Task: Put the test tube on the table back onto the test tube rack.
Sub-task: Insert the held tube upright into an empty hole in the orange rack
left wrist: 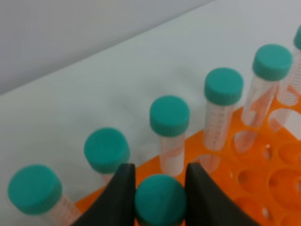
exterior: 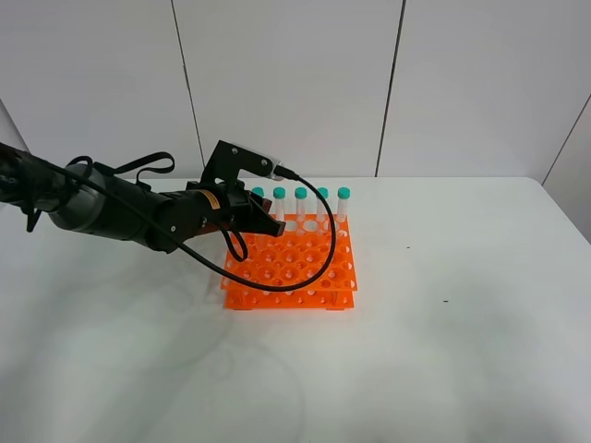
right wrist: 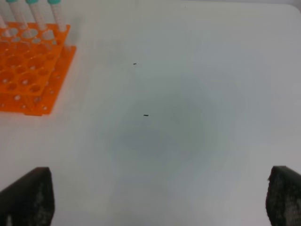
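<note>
We have the test tube (left wrist: 160, 200) clamped by its teal cap in the left gripper (left wrist: 159, 195), over the test tube rack (exterior: 295, 263) near the table's (exterior: 462, 351) far edge. Next, we judge: lower it into a hole, then release. The right gripper (right wrist: 160, 200) waits apart.

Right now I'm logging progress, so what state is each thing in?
Left pincer: shut on tube, over the rack's back corner.
Tube: capped, held between the fingers; whether seated in a hole is hidden.
Rack: mostly empty holes, capped tubes upright along the back row.
Right pincer: open, above bare table.
</note>
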Robot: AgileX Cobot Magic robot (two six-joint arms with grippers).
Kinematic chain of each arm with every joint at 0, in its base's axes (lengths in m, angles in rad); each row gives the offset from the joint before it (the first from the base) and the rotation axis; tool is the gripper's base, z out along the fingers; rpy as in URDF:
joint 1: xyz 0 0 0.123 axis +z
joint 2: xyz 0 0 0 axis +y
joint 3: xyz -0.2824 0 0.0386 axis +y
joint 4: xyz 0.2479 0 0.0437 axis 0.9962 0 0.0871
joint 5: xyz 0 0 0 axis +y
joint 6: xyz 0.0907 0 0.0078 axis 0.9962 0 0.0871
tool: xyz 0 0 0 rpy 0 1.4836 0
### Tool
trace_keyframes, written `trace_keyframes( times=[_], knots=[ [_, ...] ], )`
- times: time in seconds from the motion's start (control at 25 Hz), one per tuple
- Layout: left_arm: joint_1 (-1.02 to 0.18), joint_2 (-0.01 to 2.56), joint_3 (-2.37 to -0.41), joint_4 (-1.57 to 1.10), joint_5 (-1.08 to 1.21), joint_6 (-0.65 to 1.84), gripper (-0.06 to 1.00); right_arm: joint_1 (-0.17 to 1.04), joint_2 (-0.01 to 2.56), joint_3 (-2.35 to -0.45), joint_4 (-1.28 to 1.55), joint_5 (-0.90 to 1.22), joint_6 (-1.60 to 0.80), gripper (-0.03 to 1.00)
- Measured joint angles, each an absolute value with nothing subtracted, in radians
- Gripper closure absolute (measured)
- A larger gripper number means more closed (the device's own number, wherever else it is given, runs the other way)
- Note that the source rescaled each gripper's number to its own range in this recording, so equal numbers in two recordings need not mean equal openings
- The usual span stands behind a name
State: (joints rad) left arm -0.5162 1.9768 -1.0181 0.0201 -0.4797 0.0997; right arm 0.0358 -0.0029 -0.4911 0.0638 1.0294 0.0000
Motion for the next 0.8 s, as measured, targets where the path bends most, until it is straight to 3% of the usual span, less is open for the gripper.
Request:
trace_keyframes(
  times=[0.8],
  knots=[
    [-0.516,2.002,-1.018,0.014,-0.504,0.013,0.94,0.036,-0.003,-0.491,0.064,1.029,0.0,-0.03]
  ],
)
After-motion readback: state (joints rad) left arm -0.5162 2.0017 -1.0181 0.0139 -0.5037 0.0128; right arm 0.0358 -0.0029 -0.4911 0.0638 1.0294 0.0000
